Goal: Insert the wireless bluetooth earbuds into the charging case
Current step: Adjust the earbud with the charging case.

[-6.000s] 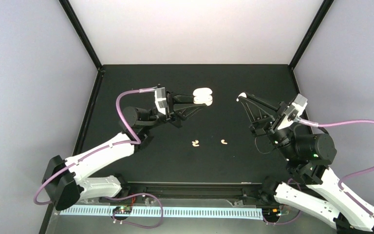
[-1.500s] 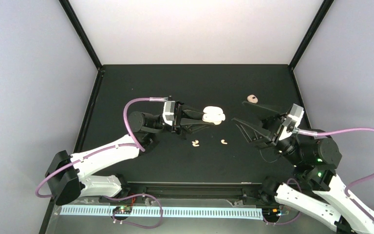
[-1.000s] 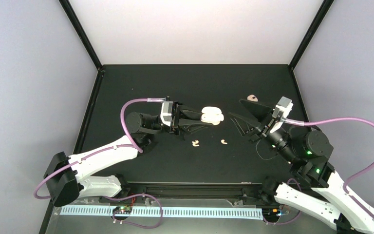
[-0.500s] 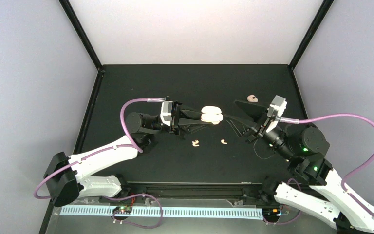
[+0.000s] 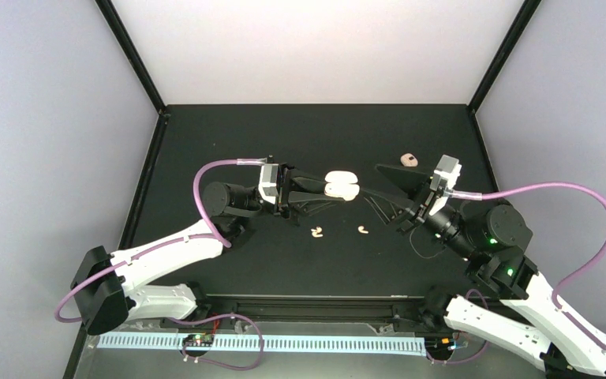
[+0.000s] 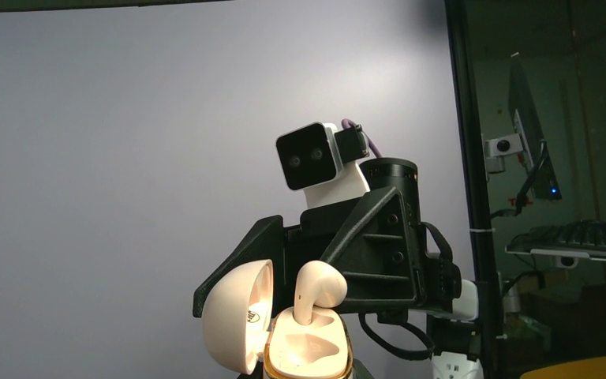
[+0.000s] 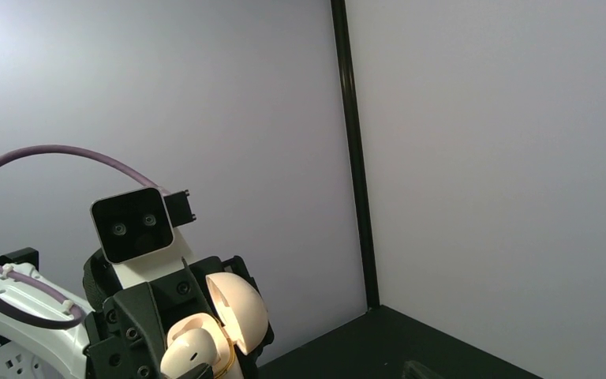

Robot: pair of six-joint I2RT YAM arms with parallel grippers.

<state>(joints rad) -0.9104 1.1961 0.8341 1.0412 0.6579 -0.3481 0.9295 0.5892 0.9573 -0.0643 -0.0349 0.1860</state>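
Currently, the open charging case is clamped by the left gripper, with one earbud partly inserted. The right gripper is held just right of it, jaws spread.

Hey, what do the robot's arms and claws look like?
The left arm and right arm have white shells below black joints. The left claw and right claw are black with angular fingers. Each arm trails a purple cable and carries a white wrist camera block.

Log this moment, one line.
left gripper: holds open charging case; right gripper: open, near case; one earbud upright in case; three small items loose on table
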